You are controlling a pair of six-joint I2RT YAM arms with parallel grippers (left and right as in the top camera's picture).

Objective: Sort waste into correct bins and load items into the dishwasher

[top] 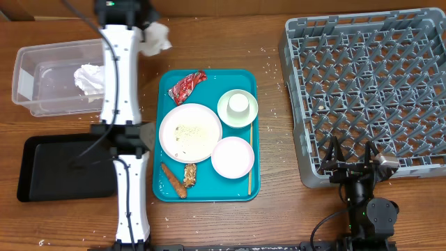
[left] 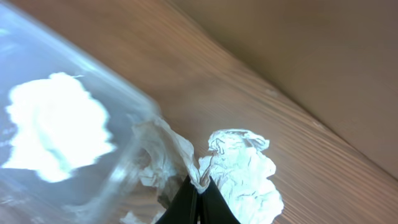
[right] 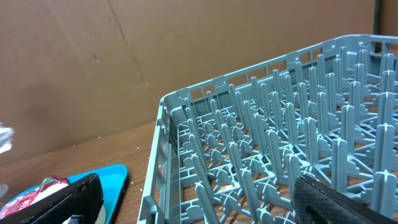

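My left gripper (left: pixel 198 198) is shut on a crumpled white napkin (left: pixel 239 174), held at the far right end of the clear plastic bin (top: pixel 28 77); overhead the napkin (top: pixel 156 38) hangs just right of the bin. Another crumpled napkin (top: pixel 89 77) lies inside the bin. The teal tray (top: pixel 167 188) holds a red wrapper (top: pixel 187 86), a large white plate (top: pixel 189 132), a green-rimmed bowl with a cup (top: pixel 237 106), a pink plate (top: pixel 232 157), a carrot (top: pixel 173 180), a food scrap (top: pixel 189 175) and a chopstick (top: pixel 249 162). My right gripper (top: pixel 350 155) is open and empty at the front edge of the grey dishwasher rack (top: pixel 369 84).
A black tray (top: pixel 49 171) lies at the front left, partly under my left arm. The rack (right: pixel 261 143) fills the right wrist view, with the teal tray's corner (right: pixel 112 174) and wrapper at lower left. A cardboard wall stands behind the table.
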